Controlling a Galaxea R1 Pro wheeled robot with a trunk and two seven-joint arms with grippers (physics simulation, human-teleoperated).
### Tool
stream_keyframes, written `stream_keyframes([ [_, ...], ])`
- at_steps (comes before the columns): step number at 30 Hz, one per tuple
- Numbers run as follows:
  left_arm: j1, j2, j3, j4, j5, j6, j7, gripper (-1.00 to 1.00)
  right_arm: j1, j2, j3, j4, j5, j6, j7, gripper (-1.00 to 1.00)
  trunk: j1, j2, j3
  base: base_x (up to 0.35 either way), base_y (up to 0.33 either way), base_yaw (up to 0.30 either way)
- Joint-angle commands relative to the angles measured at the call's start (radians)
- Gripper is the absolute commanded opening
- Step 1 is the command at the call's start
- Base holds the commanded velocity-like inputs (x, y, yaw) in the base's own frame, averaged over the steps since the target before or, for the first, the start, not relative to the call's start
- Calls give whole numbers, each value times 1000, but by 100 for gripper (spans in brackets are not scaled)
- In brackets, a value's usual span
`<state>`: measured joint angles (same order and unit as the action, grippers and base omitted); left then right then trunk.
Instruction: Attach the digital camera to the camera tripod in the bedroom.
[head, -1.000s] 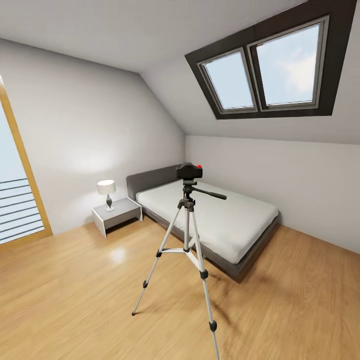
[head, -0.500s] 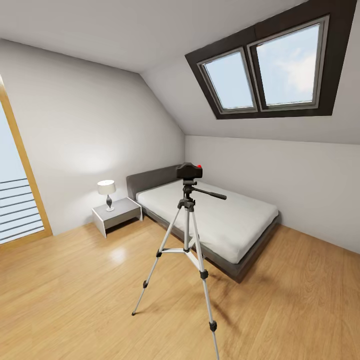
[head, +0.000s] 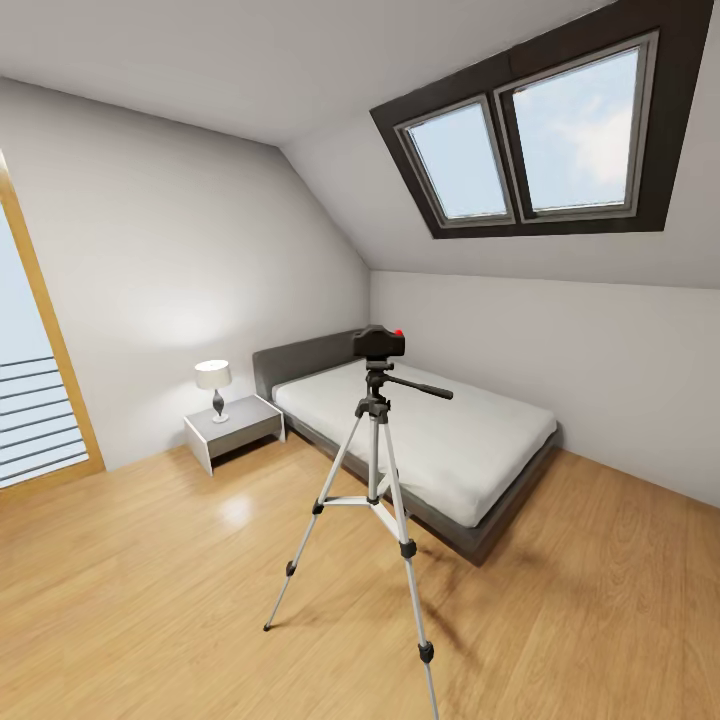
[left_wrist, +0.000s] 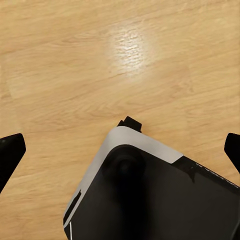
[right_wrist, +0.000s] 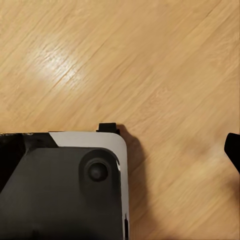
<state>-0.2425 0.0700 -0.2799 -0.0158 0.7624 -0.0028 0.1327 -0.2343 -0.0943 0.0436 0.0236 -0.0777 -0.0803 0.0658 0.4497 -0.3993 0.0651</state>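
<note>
Since the digital camera (head: 378, 342) already sits atop the camera tripod (head: 374, 478) on the wood floor (head: 150, 580) beside the bed (head: 430, 430), attachment looks done. Left end effector (left_wrist: 120, 150) and right end effector (right_wrist: 235, 150) hang released, grasping nothing.

Glossy wood floor (head: 150, 600); silvery metal camera tripod (head: 372, 500) legs.

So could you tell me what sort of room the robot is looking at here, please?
An attic bedroom, most likely: a low grey bed with a white mattress, a bedside table carrying a small lamp, and a skylight set in the sloped ceiling.
</note>
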Motion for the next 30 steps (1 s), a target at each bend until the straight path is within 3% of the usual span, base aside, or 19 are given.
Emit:
stream_keyframes([
  [1, 0, 0, -8, -1, 8, 0, 4, 100, -1, 4, 4, 2, -8, -5, 5, 100, 0, -1, 0, 0, 0, 0],
  [8, 0, 0, -8, -1, 8, 0, 4, 100, -1, 26, 3, 2, -14, -5, 5, 100, 0, -1, 0, 0, 0, 0],
  [30, 0, 0, -8, -1, 8, 0, 4, 100, -1, 30, 4, 2, -10, -5, 5, 100, 0, -1, 0, 0, 0, 0],
])
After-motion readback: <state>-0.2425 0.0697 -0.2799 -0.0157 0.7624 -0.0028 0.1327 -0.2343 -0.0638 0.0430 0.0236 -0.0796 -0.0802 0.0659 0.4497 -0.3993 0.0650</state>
